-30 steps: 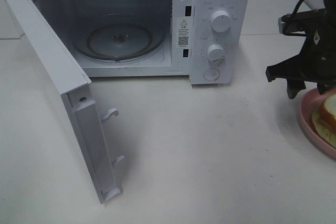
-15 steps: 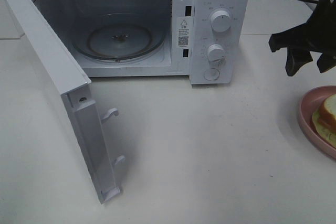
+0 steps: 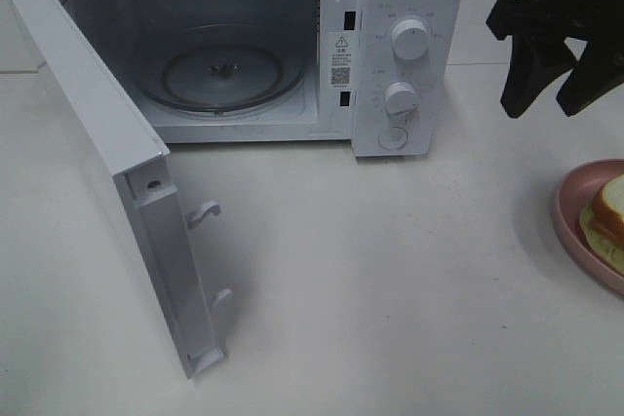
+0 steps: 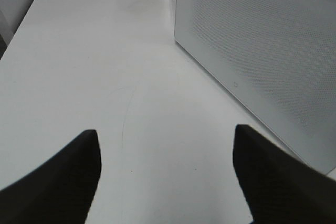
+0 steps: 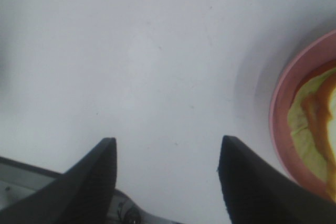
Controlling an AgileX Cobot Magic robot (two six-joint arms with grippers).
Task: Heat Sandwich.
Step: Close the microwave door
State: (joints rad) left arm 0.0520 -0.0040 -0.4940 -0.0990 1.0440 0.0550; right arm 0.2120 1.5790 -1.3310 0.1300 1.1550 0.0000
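Surface: white table [image 3: 390, 270], microwave [image 3: 409, 56] with door [image 3: 107, 163] swung open.
Sandwich [image 3: 606, 216]: on pink plate [image 3: 575, 231], table's right edge.
Right gripper [image 3: 551, 94]: spread wide, empty, above plate.
Left gripper [image 4: 165, 177]: spread wide, empty.

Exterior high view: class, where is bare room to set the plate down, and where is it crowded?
Free: the table between the open door, microwave front and pink plate; also the glass turntable. Crowded: the right edge, under the right gripper.
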